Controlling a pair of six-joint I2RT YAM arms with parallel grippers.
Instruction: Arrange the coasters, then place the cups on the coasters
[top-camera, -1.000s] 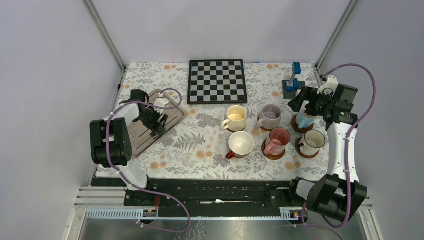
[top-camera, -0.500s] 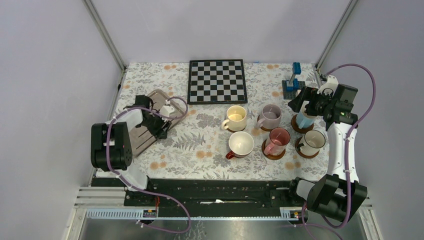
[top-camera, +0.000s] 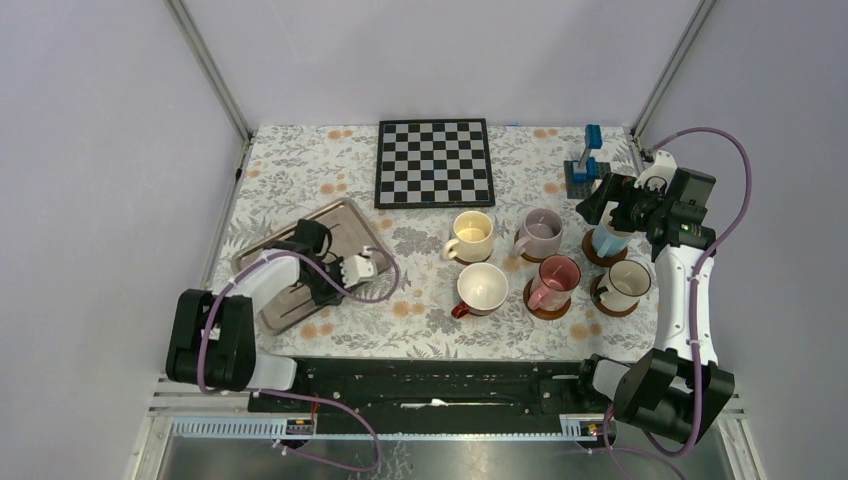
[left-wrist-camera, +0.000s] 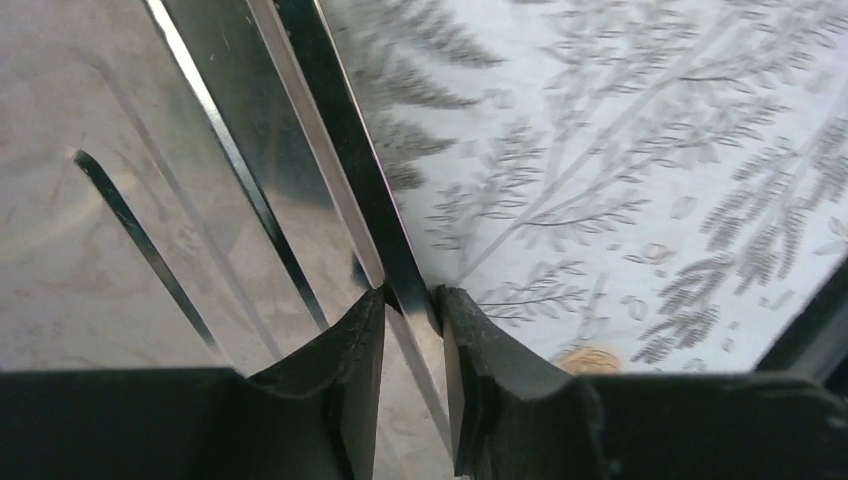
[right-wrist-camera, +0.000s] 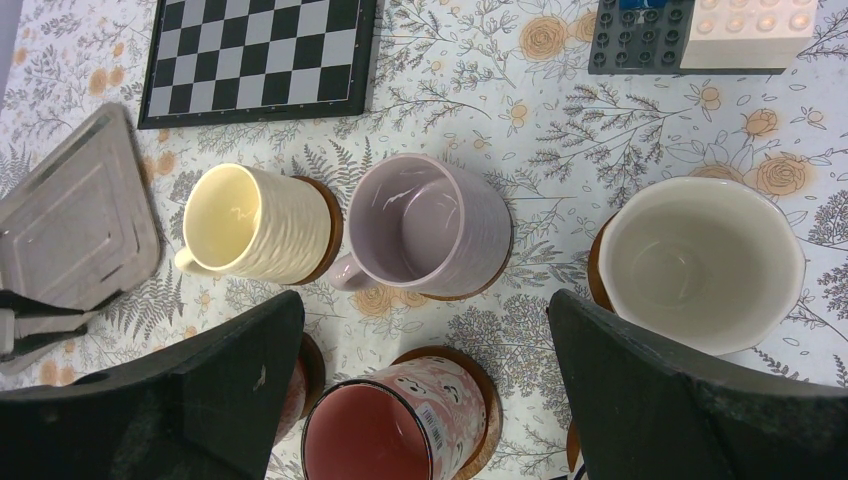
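While left jaws pinch the tray (top-camera: 340, 225) rim, right jaws gape empty above mugs (right-wrist-camera: 420, 225).

Bright, even light; glare streaks the metal tray (left-wrist-camera: 150, 200).

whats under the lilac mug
A reddish-brown wooden coaster: only a thin arc of its rim shows past the lilac mug at its base. The rest of the coaster is covered by the mug.
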